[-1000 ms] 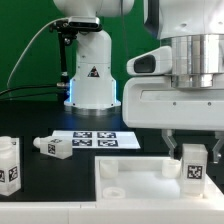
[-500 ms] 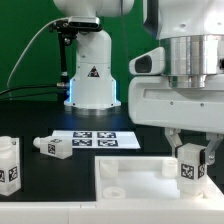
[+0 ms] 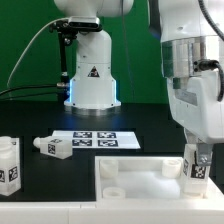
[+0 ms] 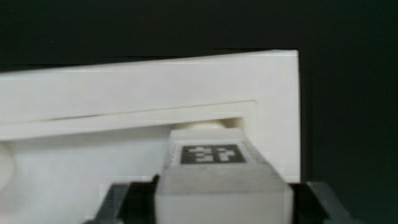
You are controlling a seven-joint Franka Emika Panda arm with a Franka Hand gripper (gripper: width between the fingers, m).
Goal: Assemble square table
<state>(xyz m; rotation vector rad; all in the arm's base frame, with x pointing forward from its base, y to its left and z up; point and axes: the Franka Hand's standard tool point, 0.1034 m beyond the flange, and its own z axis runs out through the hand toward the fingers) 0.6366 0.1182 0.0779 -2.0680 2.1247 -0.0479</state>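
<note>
Arm (image 3: 195, 90) fills the exterior view's right, reaching down over the slab (image 3: 140, 163). The slab lies flat at the front of the tabletop (image 3: 30, 125), rim up, so its sockets face whatever comes down from above. Marker board (image 3: 100, 139) lies just behind it, apart. Two spares wait at the exterior view's left, well clear: upright leg (image 3: 8, 165) and lying leg (image 3: 52, 147), prob. parked outside the arm's reach path.

Tool (image 3: 197, 158) is clamped on the held leg (image 3: 197, 175), jaws pressed to its sides w/ no gap. The leg stands vertical, tag outward, which suits screwing it in.

In the wrist view the held leg's far end meets the corner socket (image 4: 210, 125), hard by two rim walls. Can't tell if it's fully seated yet.

You're likely screwing the leg in. There's little side slack vs. the rim, bare tabletop past the slab's outer edge, and nothing close enough to snag.
</note>
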